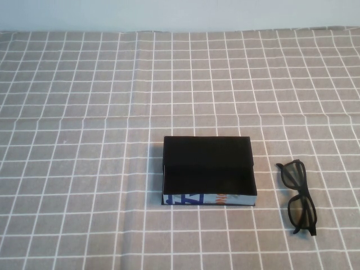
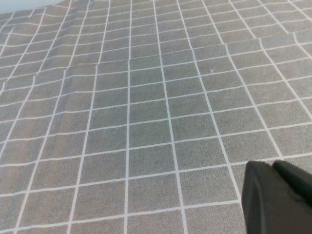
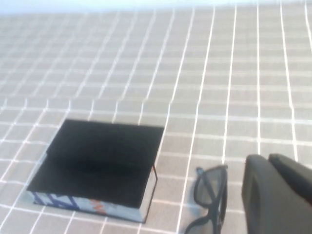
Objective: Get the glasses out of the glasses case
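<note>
The glasses case is a shallow open box, black inside, with a white front edge printed in blue and orange. It sits at the table's middle and looks empty. The black thick-framed glasses lie folded on the cloth just right of the case. Both show in the right wrist view, the case and the glasses. My right gripper is shut, above the cloth beside the glasses and apart from them. My left gripper is shut over bare cloth. Neither arm shows in the high view.
A grey cloth with a white grid covers the whole table, with a fold line running across its middle. A pale wall runs along the far edge.
</note>
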